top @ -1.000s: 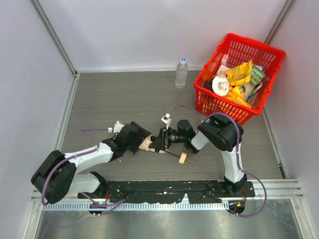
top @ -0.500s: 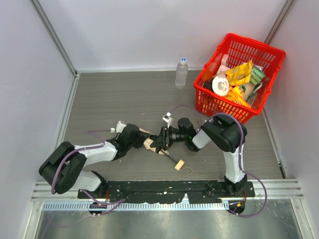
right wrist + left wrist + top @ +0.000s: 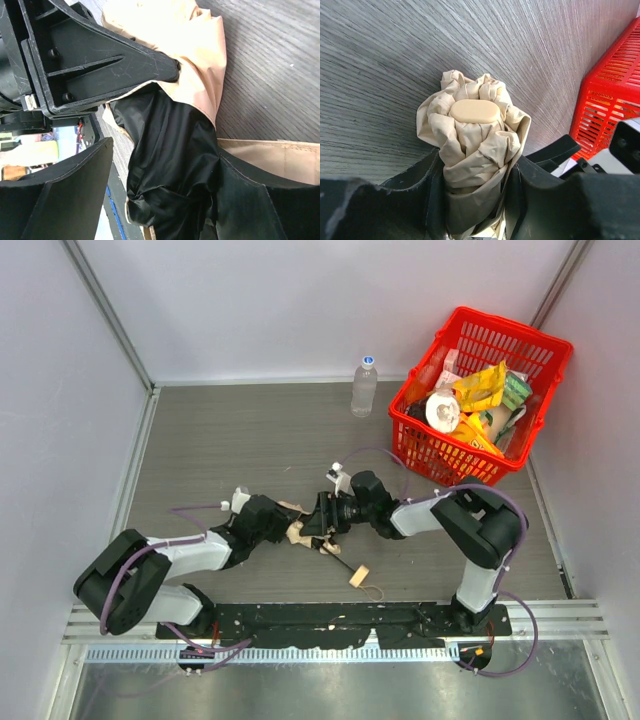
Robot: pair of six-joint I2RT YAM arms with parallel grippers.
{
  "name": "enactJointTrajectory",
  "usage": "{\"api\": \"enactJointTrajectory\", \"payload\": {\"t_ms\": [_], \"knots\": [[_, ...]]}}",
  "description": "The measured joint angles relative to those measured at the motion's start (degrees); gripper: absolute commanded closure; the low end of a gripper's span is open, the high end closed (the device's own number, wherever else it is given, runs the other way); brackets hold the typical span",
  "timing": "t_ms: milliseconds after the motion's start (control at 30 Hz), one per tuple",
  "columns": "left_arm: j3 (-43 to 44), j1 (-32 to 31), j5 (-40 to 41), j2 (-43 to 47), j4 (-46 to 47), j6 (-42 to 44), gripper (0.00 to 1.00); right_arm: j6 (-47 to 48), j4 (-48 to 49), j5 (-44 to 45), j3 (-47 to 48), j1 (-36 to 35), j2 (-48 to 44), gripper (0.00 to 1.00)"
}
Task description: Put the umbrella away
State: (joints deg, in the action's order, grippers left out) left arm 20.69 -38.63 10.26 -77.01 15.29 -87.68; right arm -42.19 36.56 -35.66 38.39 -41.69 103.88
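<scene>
Compact umbrella of pale cream-beige fabric (image 3: 297,533) lies mid-counter, toward the front edge, canopy bunched into a wad w/ an oval beige tip cap (image 3: 475,111) poking out the top. Left jaws clamped on that wad, pressed in on both sides. Right jaws apart, straddling the black lining (image 3: 170,165) w/ a gap on one side, so no pinch there. Change vs a sec ago: small beige handle (image 3: 359,575) has swung nearer the front edge, and the right jaws have opened wider. Thin black shaft (image 3: 340,558) sticks out of the wad, so it's prob. not collapsed yet; looks like canopy-tidying, early-to-mid task. Red plastic basket (image 3: 480,390) is well apart, back right on the grey wood-grain counter (image 3: 220,440).
</scene>
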Motion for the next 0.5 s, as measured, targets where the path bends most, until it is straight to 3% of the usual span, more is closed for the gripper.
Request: {"api": "enactJointTrajectory", "payload": {"t_ms": [300,500], "knots": [[0.3,0.0,-0.3,0.6,-1.6,0.0,1.0,12.7,-17.2,7.6,4.8,-0.4,-7.3,0.22],[-1.6,0.0,-0.9,2.0,-0.1,-0.9,1.0,15.3,-25.4,13.8,4.8,-1.6,-17.1,0.22]]}}
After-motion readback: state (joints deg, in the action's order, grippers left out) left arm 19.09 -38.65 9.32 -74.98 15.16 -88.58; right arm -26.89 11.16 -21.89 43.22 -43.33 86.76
